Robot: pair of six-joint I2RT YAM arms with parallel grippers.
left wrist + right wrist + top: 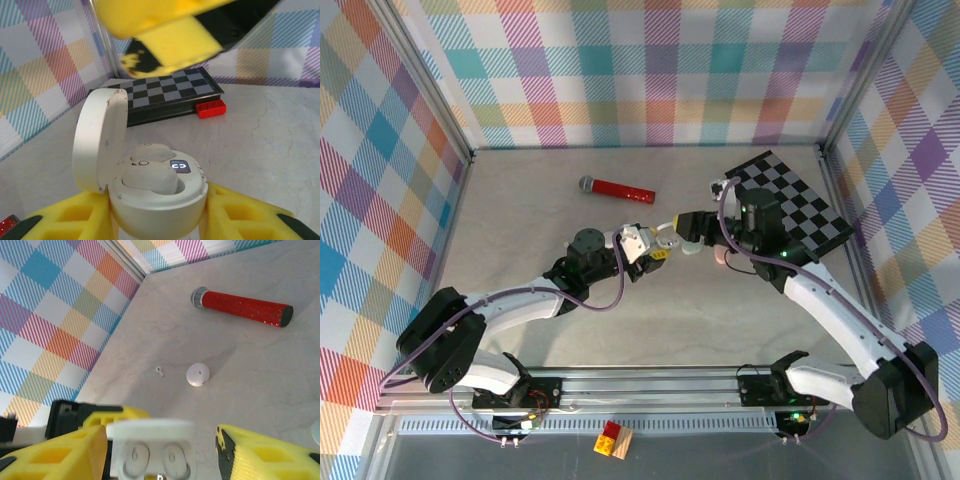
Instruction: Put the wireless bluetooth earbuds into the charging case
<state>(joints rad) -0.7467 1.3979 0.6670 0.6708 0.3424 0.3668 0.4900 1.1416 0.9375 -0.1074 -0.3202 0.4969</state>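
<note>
Done: two white earbuds (pixel 149 177) sit in the open charging case (pixel 97 140).
Left tool (pixel 157 222): squeezes the case from both sides.
Right tool (pixel 162 447): spread apart just above the case, holding nothing.
To do: maybe only shutting the lid.
Hard to see: a tiny white bit (pixel 159 371) on the worktop (pixel 240 370) is too small to name.

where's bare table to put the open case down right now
Bare table lies left of the red tube up to the side wall, and in the near middle between the two arms. Crowded at the centre: the left pincer holds the charging case close to the right pincer, with the checkerboard just beside.
</note>
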